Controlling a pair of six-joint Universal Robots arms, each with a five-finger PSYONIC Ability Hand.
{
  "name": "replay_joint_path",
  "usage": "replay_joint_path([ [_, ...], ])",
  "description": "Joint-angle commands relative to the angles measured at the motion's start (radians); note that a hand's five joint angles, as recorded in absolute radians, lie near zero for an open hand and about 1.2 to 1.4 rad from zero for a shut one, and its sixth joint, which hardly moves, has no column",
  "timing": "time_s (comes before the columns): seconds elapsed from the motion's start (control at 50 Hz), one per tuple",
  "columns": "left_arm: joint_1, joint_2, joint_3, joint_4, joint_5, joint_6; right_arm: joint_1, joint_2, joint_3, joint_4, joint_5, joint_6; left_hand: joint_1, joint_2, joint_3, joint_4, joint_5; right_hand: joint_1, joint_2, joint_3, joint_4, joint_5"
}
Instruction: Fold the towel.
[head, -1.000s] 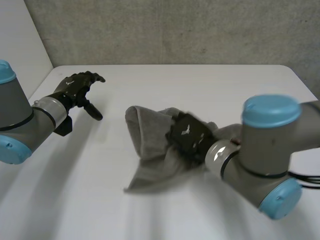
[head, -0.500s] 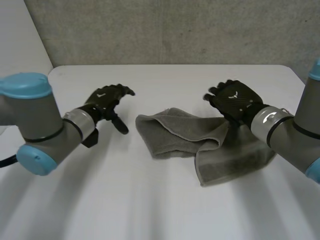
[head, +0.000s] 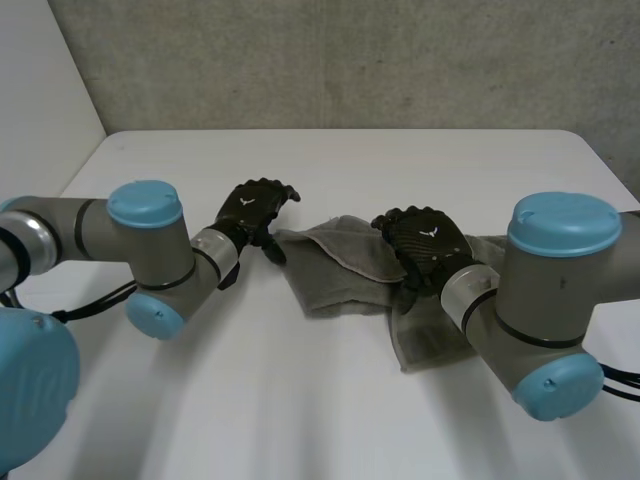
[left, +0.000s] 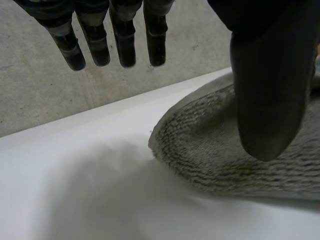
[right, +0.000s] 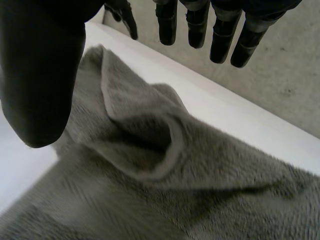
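Left hand (head: 255, 208) is open: in its wrist view the fingers (left: 125, 40) hang straight and spread, and the thumb (left: 270, 90) sits just above the nearest rounded corner of the towel (head: 335, 272). Can't tell if the thumb is actually touching the cloth. From the head camera, that hand is right at the towel's left corner.

Right hand (head: 425, 240) is open too, fingers straight and apart, nothing pinched. It's over the middle of the towel, with a raised, rumpled fold under the palm.

The towel itself is grey terry and lies crumpled around the middle of the white table (head: 300, 400), between the two arms. One part is doubled over and a flap trails out toward the right arm. There's a grey wall (head: 350, 60) behind the table.
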Motion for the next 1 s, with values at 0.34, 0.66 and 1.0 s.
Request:
replay_joint_path([
  [0.34,-0.014,-0.111,0.168,-0.037,0.059,0.013,-0.038,0.055,-0.052,-0.037,0.006,-0.04,1.033,1.024,-0.044,-0.052,1.02,1.141,1.122,-0.006,-0.007,1.137],
  [0.66,-0.001,0.446,-0.151,-0.168,0.056,0.007,-0.142,-0.303,-0.139,0.177,-0.253,-0.089,1.061,1.051,-0.044,-0.052,1.047,1.165,1.146,-0.006,-0.007,1.162],
  [1.0,-0.02,0.785,-0.483,-0.274,0.059,0.013,-0.276,-0.309,-0.131,0.531,-0.451,-0.372,1.061,1.051,-0.044,-0.052,1.047,1.165,1.146,-0.006,-0.007,1.162],
])
